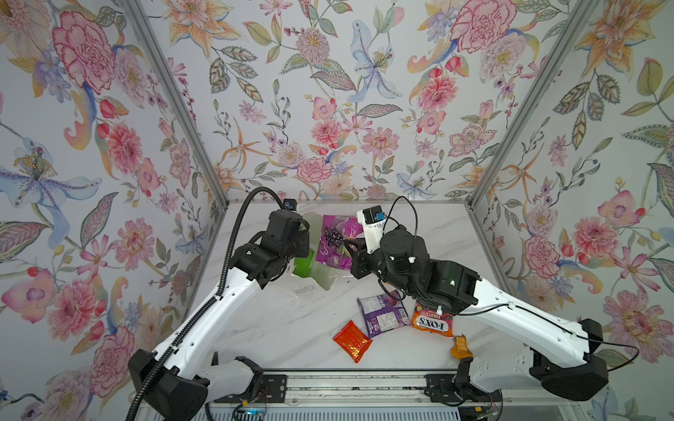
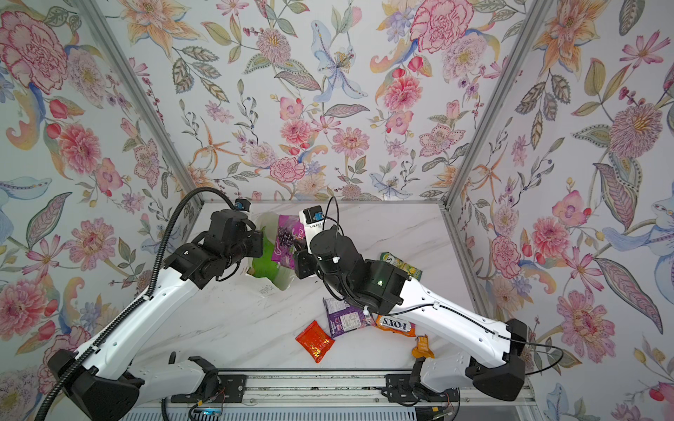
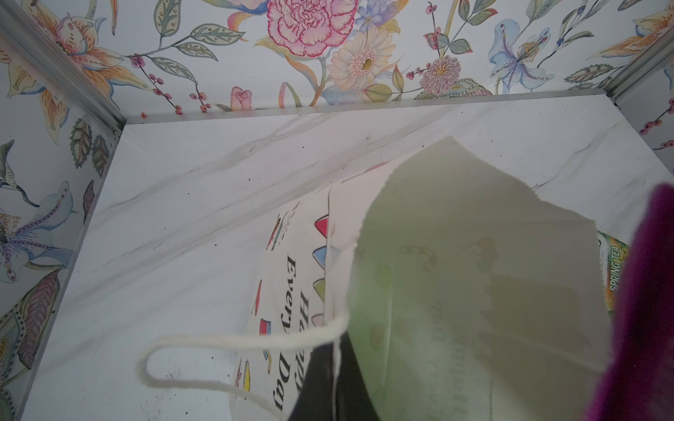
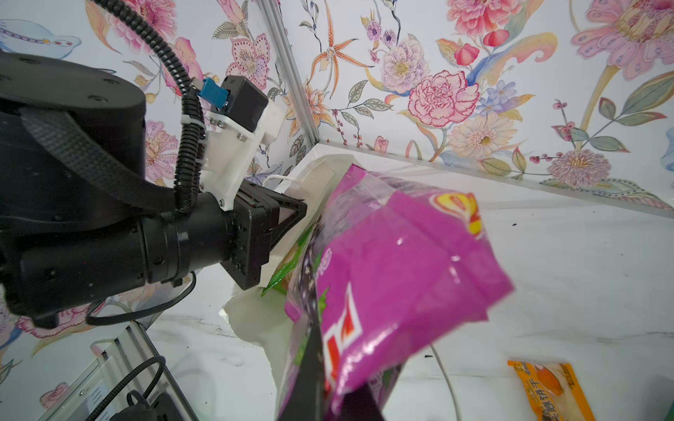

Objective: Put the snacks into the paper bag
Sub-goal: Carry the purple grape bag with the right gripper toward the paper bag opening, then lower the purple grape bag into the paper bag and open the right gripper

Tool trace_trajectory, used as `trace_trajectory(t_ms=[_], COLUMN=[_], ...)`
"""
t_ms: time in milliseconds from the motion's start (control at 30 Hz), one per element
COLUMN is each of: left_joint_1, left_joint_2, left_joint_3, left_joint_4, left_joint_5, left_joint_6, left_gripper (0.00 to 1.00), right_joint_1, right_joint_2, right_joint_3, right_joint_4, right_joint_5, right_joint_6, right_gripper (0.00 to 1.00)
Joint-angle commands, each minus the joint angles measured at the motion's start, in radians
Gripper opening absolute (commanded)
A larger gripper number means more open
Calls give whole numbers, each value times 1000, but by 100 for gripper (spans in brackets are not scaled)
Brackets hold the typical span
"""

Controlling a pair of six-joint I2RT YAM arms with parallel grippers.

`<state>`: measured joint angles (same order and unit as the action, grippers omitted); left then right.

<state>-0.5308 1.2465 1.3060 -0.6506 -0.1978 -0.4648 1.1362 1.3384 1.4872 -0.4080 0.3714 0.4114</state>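
The white paper bag (image 1: 321, 280) (image 2: 282, 282) lies at the back of the table with its mouth held open. My left gripper (image 3: 333, 379) (image 1: 306, 238) is shut on the bag's rim beside a cord handle (image 3: 219, 342). My right gripper (image 4: 328, 393) (image 1: 350, 246) is shut on a bright purple packet (image 1: 333, 240) (image 4: 401, 262), which hangs over the bag's mouth. A green packet (image 1: 304, 264) (image 4: 288, 269) lies inside the bag. The bag's inner wall (image 3: 456, 255) covers part of the left wrist view.
Nearer the front lie a dark purple packet (image 1: 383, 313), an orange FOX'S bag (image 1: 432, 322), a red-orange foil pack (image 1: 352, 340) and a small orange sachet (image 1: 460, 346). A green tea packet (image 2: 401, 264) sits behind my right arm. Floral walls enclose three sides.
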Motion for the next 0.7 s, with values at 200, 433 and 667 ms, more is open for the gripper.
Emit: trace_trajectory(t_ms=[200,433,667], left_joint_1=[-11,-11,-16], left_joint_2=[-1,1,-1], left_joint_3=[24,24,29], left_joint_4=[28,31,22], left_joint_5=[-18,1,-15], left_joint_6=[-8,-11,-8], left_gripper=[0,0,0], right_joint_1=[12,9,-4], right_joint_2=[36,103,167], right_joint_3=[92,160,233], right_joint_4=[23,-53,-139], right_joint_5=[41,49,66], right_joint_6=[49,53,76], right_gripper=[0,0,0])
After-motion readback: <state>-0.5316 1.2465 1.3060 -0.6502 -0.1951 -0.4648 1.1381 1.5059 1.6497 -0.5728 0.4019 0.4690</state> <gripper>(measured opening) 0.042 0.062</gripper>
